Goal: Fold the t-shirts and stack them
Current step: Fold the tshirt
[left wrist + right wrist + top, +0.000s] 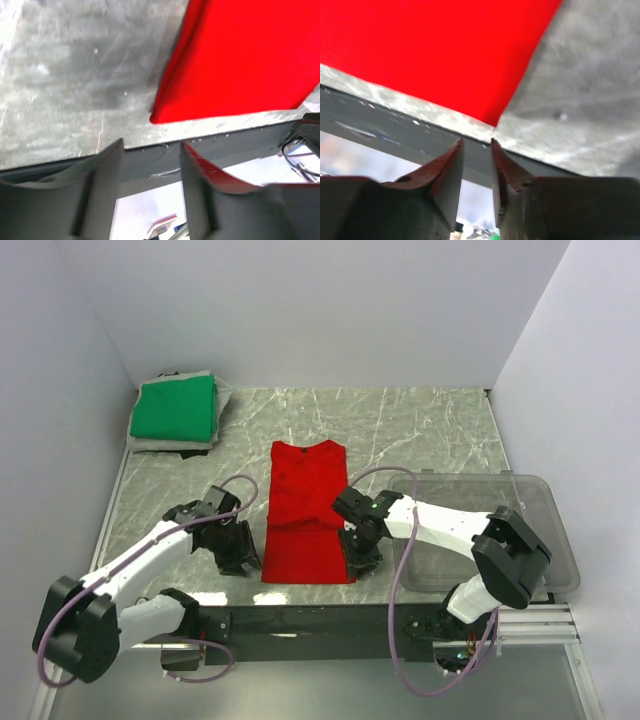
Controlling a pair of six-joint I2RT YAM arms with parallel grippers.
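Note:
A red t-shirt (pixel 305 510) lies flat in the middle of the marble table, folded into a long strip that reaches the near edge. A folded green t-shirt (pixel 175 408) rests on a small pile of grey and black cloth at the back left. My left gripper (pixel 240 558) hovers just left of the red shirt's near-left corner (pixel 160 115); its jaws are open and hold nothing (pixel 152 142). At the near-right corner (pixel 495 120) my right gripper (pixel 362 558) stands with a narrow gap between its fingers, empty (pixel 476 141).
A clear plastic bin (pixel 540 485) sits at the right, under the right arm's elbow. The table's dark front rail (pixel 150 160) runs just below both grippers. White walls close in the back and both sides.

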